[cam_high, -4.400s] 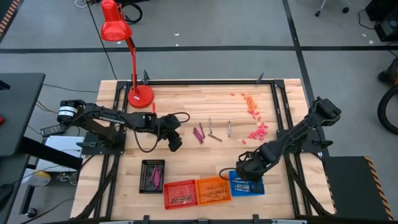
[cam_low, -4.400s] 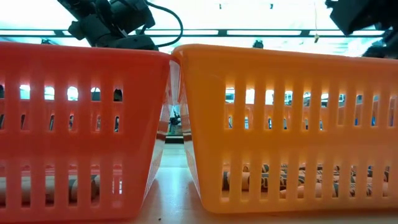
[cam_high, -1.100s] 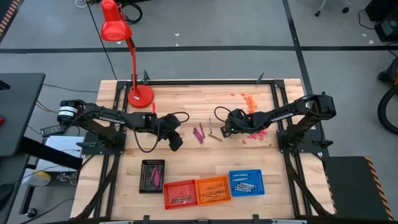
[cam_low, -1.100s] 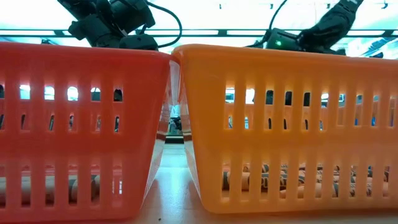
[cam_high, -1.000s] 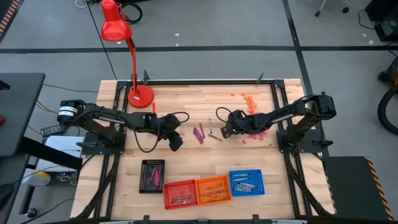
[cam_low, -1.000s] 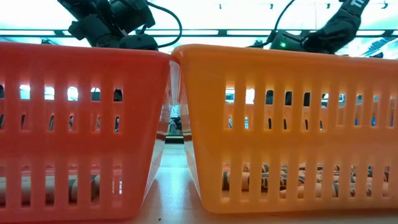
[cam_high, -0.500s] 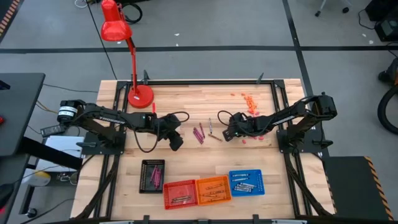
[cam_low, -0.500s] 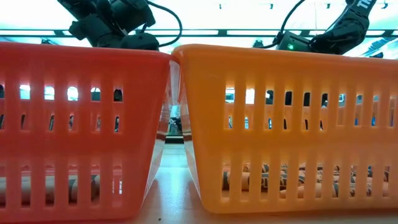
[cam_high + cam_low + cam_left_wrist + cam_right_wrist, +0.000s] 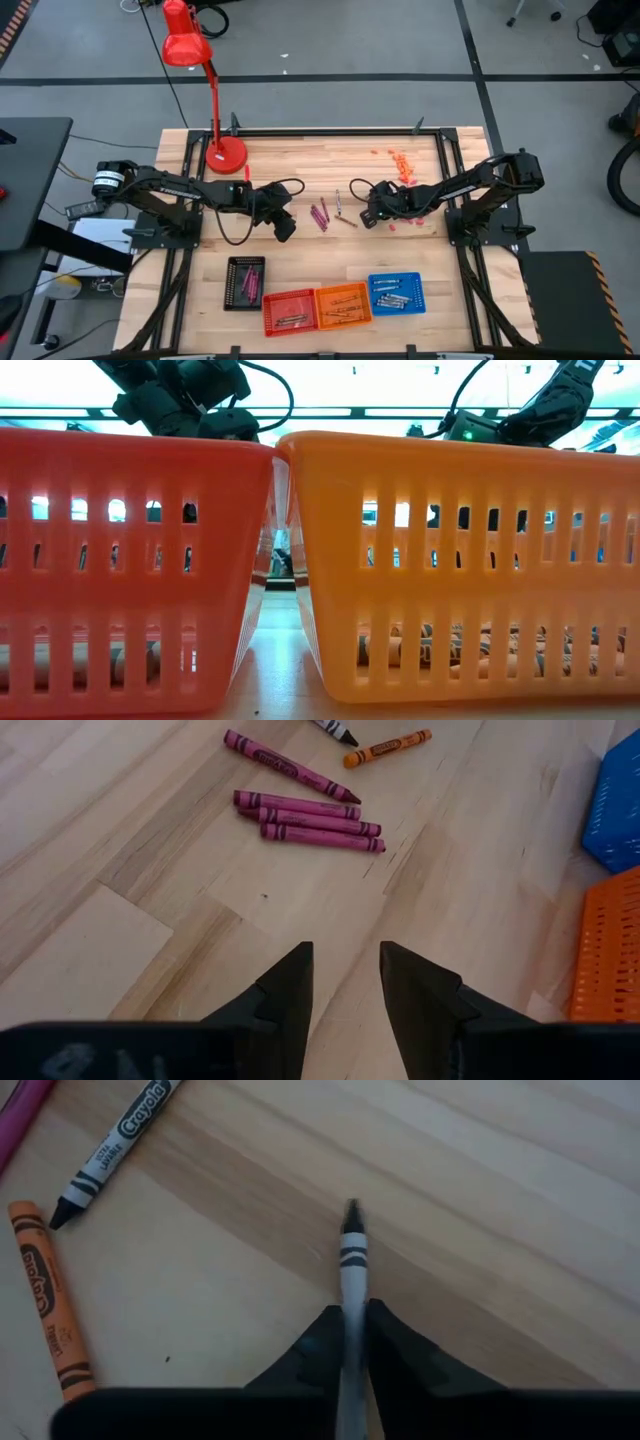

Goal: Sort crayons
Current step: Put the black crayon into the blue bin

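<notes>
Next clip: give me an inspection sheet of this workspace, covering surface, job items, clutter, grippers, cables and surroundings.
Surface: pale wooden table, black-framed.
Job's things: loose magenta paper-wrapped crayons, an orange crayon and a white crayon mid-table; black, red, orange and blue slotted plastic baskets along the near edge, holding sorted crayons.
Clutter: small pink-orange bits; red desk lamp.
Grippers: left gripper open, empty; right gripper shut on a white crayon.
Cables: black loops on both arms.
Surroundings: grey floor, no people.
</notes>
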